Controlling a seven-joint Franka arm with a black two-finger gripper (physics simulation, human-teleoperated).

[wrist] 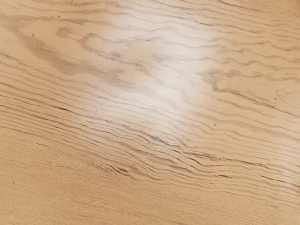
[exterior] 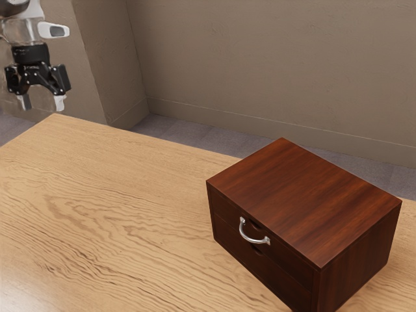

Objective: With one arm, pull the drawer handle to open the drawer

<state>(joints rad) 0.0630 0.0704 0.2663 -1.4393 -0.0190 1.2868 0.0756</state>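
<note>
A broad table [exterior: 97, 195] of pale, strongly grained wood takes up most of the exterior view, with a beige wall [exterior: 273, 58] and a strip of grey floor [exterior: 214, 136] behind it. In the wrist view the same wood grain [wrist: 150, 112] lies under the hand, with a soft bright sheen across it. Toward the exterior view's right a dark reddish-brown cabinet [exterior: 305, 188] stands on the tabletop, one corner turned toward the camera. Its front face carries two drawer fronts one above the other. The upper drawer [exterior: 227, 211] sits flush with the lower drawer [exterior: 260, 270], so it reads as closed. The arm [exterior: 23, 29] comes in at the exterior view's upper left corner, its light-coloured last link pointing straight down. The black gripper [exterior: 42, 103] hangs from it, high above the table's far edge and well apart from the cabinet. Its pale-tipped fingers [exterior: 60, 103] point downward and are spread wide. Nothing lies between them and they touch nothing. The drawer handle [exterior: 252, 233], a small curved silver bar, is fixed on the upper drawer front near its middle. It stands out slightly from the wood, is untouched, and is far from the hand.
</note>
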